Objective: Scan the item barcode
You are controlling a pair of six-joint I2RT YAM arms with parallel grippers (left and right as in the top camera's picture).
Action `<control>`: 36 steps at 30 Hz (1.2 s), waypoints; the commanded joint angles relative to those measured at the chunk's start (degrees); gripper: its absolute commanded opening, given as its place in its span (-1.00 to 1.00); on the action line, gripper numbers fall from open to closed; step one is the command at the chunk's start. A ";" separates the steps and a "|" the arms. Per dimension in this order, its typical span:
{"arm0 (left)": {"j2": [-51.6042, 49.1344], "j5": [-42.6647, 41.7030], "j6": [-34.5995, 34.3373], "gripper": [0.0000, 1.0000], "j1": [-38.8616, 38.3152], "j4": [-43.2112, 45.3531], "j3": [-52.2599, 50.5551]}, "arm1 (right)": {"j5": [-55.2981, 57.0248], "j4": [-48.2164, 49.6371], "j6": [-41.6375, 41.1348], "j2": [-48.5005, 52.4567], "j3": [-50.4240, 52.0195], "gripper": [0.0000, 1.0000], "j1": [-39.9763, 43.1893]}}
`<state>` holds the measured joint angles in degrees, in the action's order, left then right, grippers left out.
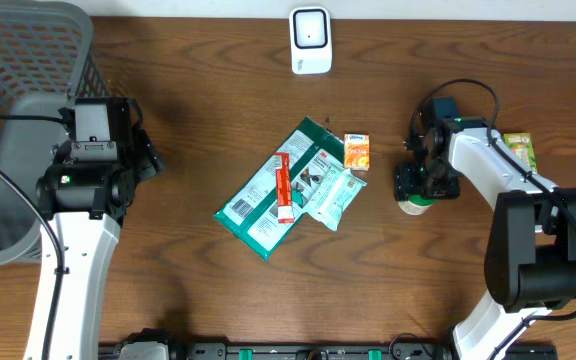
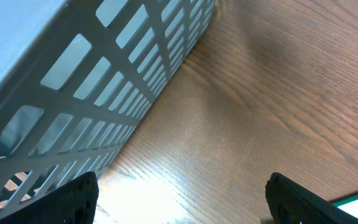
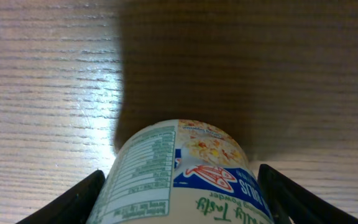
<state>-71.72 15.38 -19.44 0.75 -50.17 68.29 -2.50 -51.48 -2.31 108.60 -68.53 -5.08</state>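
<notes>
Left arm (image 1: 73,215) beside basket (image 2: 73,93), left fingers (image 2: 61,199) wide apart, empty. Right arm (image 1: 488,160) bent over cup (image 3: 185,174), right fingers (image 3: 67,202) straddling; grip indiscernible.

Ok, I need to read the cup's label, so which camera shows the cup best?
The right wrist view: the cup fills the lower frame, its nutrition panel and logo close up between the jaws. Overhead shows only a pale sliver of it beneath the right gripper. The left wrist view shows none of it.
</notes>
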 commanded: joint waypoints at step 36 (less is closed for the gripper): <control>0.20 0.74 0.50 0.74 0.31 -0.15 0.57 | -11.04 -2.75 -16.92 8.48 -57.46 -0.55 -12.87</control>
<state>-71.72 15.38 -19.42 0.75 -50.26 68.27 -12.97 -51.70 -17.78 110.39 -112.60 -18.00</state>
